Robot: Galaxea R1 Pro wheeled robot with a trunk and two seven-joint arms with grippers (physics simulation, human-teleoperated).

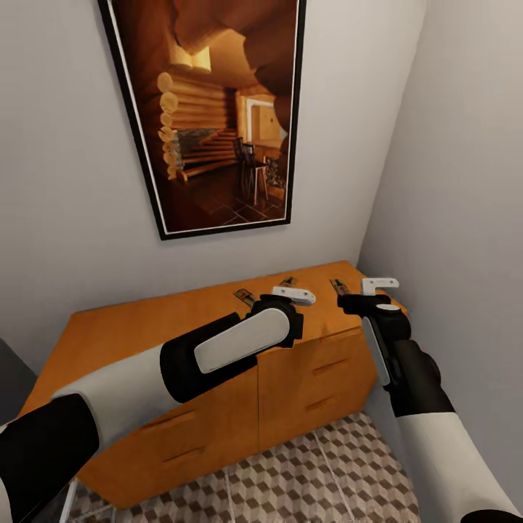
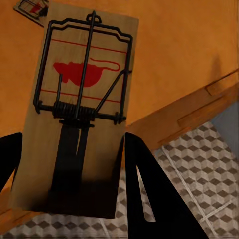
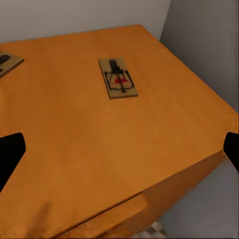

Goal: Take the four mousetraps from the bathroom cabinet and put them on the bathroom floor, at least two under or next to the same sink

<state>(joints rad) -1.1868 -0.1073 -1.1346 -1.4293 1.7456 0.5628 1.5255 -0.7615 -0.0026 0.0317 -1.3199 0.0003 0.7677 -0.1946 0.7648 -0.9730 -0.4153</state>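
Observation:
An orange cabinet (image 1: 145, 327) stands against the wall. Small wooden mousetraps (image 1: 244, 296) lie on its top, another (image 1: 339, 286) between my two grippers. My left gripper (image 1: 294, 293) is shut on a mousetrap (image 2: 79, 84) with a red mouse print, held above the cabinet's front edge and gripped by one end between the black fingers (image 2: 144, 189). Another trap (image 2: 32, 9) lies beyond it. My right gripper (image 1: 367, 290) hovers open over the cabinet's right end; a trap (image 3: 118, 78) lies ahead of it and one more (image 3: 7, 62) off to the side. The sink is out of view.
A large framed picture (image 1: 218, 109) hangs on the wall above the cabinet. A grey side wall (image 1: 465, 181) closes in just right of the cabinet. The cube-patterned bathroom floor (image 1: 327, 472) lies in front of the drawers (image 1: 319, 378).

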